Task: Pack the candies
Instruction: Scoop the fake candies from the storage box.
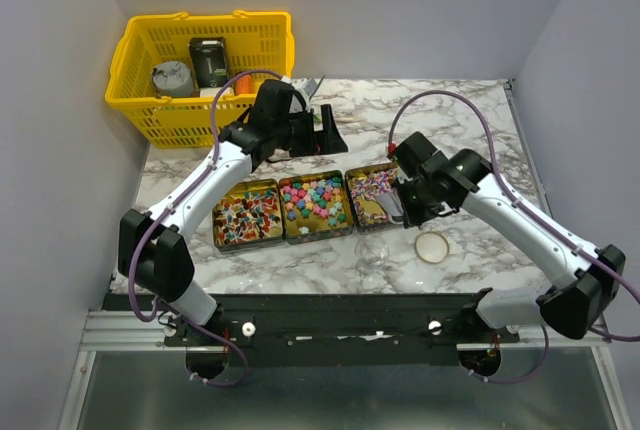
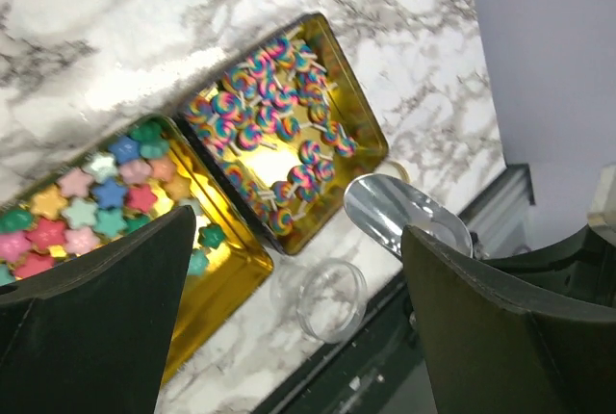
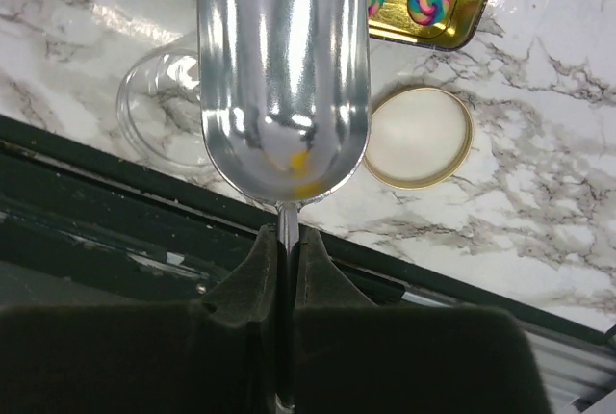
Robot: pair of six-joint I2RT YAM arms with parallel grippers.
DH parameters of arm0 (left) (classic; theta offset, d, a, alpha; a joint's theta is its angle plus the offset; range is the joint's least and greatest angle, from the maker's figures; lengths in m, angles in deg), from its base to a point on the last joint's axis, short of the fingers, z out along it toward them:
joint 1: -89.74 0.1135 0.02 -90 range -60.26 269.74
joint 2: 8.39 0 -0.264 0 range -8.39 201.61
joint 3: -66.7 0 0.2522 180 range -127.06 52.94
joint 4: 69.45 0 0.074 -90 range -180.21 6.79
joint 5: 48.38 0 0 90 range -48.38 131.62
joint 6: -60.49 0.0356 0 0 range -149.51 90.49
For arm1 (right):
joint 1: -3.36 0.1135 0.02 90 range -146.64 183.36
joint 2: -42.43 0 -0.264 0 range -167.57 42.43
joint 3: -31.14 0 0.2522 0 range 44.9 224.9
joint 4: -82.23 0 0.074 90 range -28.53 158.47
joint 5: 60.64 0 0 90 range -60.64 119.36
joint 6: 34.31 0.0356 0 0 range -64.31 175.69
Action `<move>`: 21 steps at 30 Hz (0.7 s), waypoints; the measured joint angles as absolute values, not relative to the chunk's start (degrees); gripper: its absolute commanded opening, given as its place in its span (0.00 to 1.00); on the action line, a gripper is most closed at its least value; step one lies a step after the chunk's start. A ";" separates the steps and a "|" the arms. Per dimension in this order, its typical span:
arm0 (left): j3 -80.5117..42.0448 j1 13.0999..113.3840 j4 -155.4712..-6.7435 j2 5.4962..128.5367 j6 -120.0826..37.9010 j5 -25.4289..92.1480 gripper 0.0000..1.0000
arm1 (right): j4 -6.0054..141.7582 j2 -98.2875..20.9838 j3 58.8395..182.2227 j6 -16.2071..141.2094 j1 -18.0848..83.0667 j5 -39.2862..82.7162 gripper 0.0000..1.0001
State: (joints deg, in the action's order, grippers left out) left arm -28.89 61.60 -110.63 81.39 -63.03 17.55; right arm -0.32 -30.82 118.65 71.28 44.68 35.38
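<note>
Shiny steel scoop [image 3: 284, 67] empty; the small mixed-colour candies [image 1: 315, 200] lie in three square gold tins [image 1: 316, 238].
The right gripper [image 3: 287, 241] is clamped tight on the scoop's thin handle, bowl beside the small clear round jar [image 3: 159, 116], which probably sits near for filling. The left gripper [image 2: 298, 236] gapes wide, holding nothing, over the tins' far edge.

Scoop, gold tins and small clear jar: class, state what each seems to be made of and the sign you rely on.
The scoop: polished metal, probably steel; mirror-bright surface with sharp reflections. The gold tins: thin metal with a glossy gold finish; shiny, reflective walls and floor. The jar: clear glass or plastic, cannot tell which; the marble shows through it.
</note>
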 measured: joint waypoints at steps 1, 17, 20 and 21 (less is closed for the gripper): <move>-28.75 61.60 -109.87 81.39 -62.53 18.73 0.99 | -0.50 -33.08 119.53 72.24 43.61 34.85 0.01; -35.57 59.96 -102.02 95.33 -54.72 28.12 0.99 | 1.05 -48.79 126.43 92.40 35.83 16.21 0.00; -37.69 59.83 -102.08 98.11 -53.89 29.39 0.99 | 0.18 -51.72 127.33 93.51 34.08 14.70 0.00; -38.55 59.83 -102.06 98.87 -53.72 29.61 0.99 | -0.08 -52.97 128.01 93.79 33.82 14.61 0.00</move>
